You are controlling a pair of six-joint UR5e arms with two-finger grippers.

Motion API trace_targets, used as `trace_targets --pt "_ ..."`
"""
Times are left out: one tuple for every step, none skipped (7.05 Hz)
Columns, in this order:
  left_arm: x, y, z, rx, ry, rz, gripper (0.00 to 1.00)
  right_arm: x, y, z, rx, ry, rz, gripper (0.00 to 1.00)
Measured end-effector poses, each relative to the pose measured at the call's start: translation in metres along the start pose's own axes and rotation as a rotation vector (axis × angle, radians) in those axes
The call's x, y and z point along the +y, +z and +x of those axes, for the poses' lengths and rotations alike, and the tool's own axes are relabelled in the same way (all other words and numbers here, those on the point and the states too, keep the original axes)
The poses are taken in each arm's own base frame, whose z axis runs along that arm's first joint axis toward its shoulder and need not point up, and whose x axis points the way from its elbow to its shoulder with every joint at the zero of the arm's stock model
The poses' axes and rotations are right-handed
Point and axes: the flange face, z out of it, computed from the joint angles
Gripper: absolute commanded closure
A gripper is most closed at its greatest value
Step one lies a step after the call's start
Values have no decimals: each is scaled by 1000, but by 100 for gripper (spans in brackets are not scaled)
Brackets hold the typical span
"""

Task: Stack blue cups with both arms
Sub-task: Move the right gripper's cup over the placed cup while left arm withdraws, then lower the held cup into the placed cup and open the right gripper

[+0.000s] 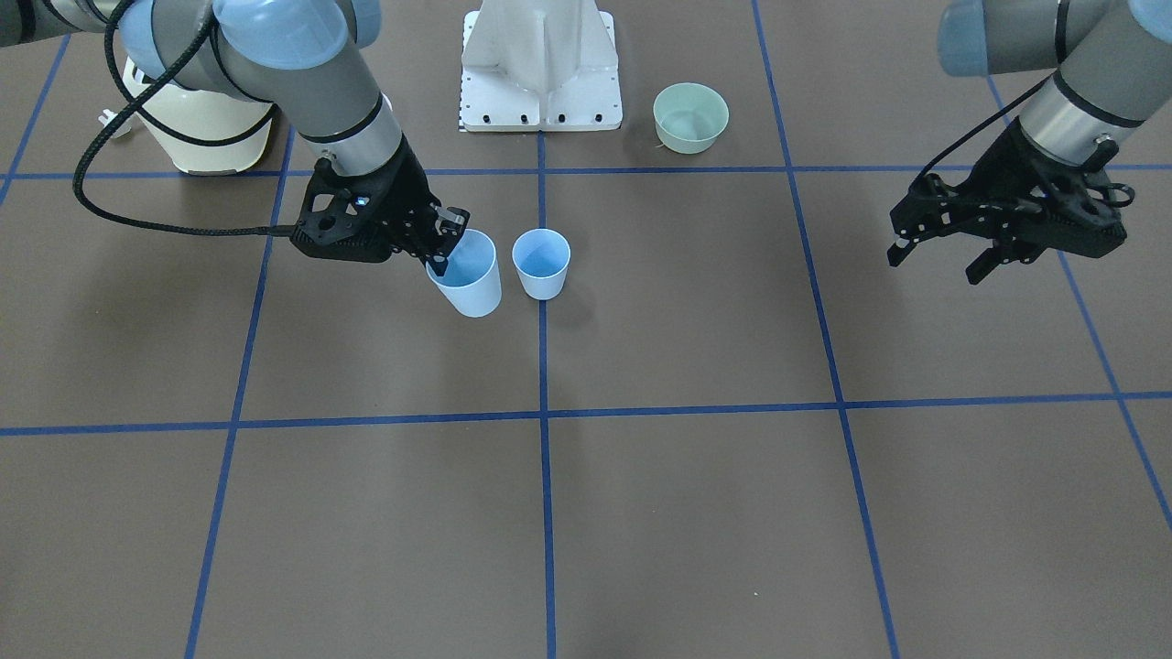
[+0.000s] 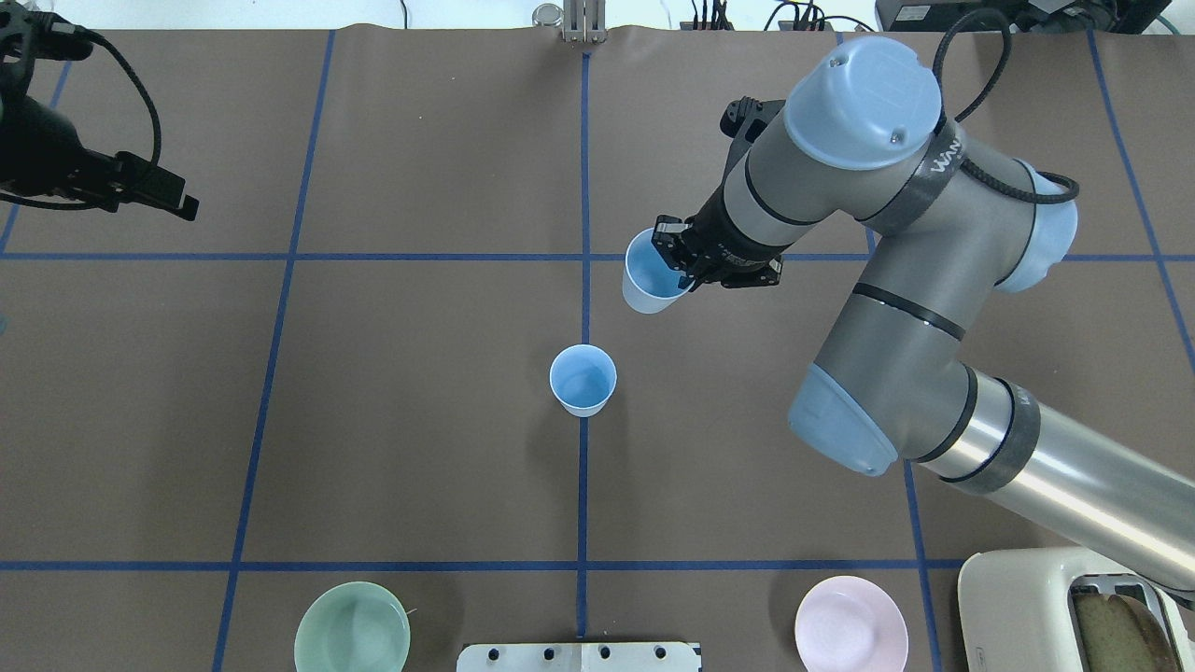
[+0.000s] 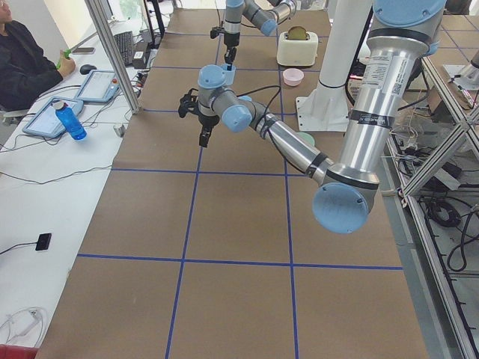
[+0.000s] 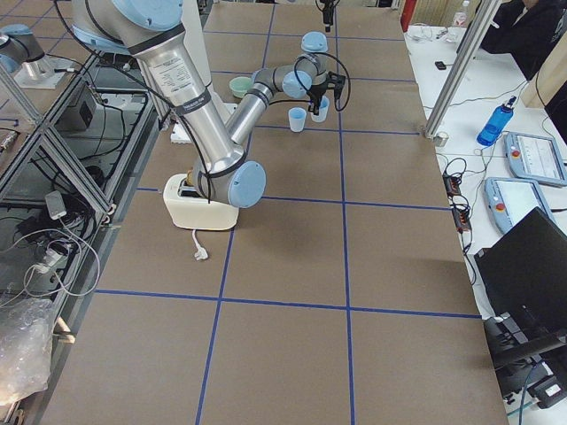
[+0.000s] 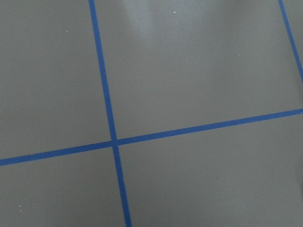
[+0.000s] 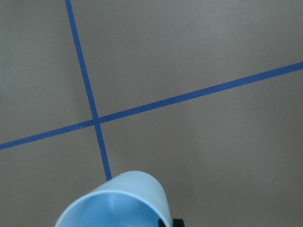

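Two pale-blue cups are in view. One blue cup [image 1: 541, 264] stands upright near the table's centre line, also seen in the overhead view [image 2: 583, 379]. My right gripper [image 1: 442, 256] is shut on the rim of the other blue cup [image 1: 469, 279], one finger inside and one outside. It holds that cup slightly tilted, close beside the standing one. The held cup [image 2: 649, 275] and the right gripper [image 2: 674, 264] show overhead, and its rim shows in the right wrist view [image 6: 118, 201]. My left gripper [image 1: 934, 265] is open and empty, far off to the side.
A mint-green bowl [image 1: 690, 116] and a white pedestal [image 1: 540, 69] sit at the robot's edge. A pink bowl [image 2: 850, 635] and a cream toaster [image 2: 1074, 607] lie near the right arm's base. Blue tape lines grid the brown table [image 1: 696, 513].
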Motion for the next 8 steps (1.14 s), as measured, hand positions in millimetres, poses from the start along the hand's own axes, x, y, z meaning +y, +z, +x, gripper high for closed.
trace_targets --pt "5 -6 -20 -5 -3 18 2 15 6 -9 -2 6 2 100" --pt "8 -13 -37 -5 -12 29 2 29 12 -17 -3 6 4 100" --pt "8 -21 -50 2 -18 34 2 41 17 -23 -5 4 3 100" --pt "8 -25 -57 5 -24 36 2 53 23 -28 -3 -3 3 100" --pt "8 -25 -62 4 -29 36 2 63 29 -31 0 -11 4 100" --pt "7 -25 -64 2 -32 35 2 69 31 -32 1 -14 4 100" --pt "7 -25 -65 1 -33 35 2 72 32 -33 -1 -12 4 100" --pt "6 -25 -65 0 -34 35 2 76 32 -34 -3 -6 1 100"
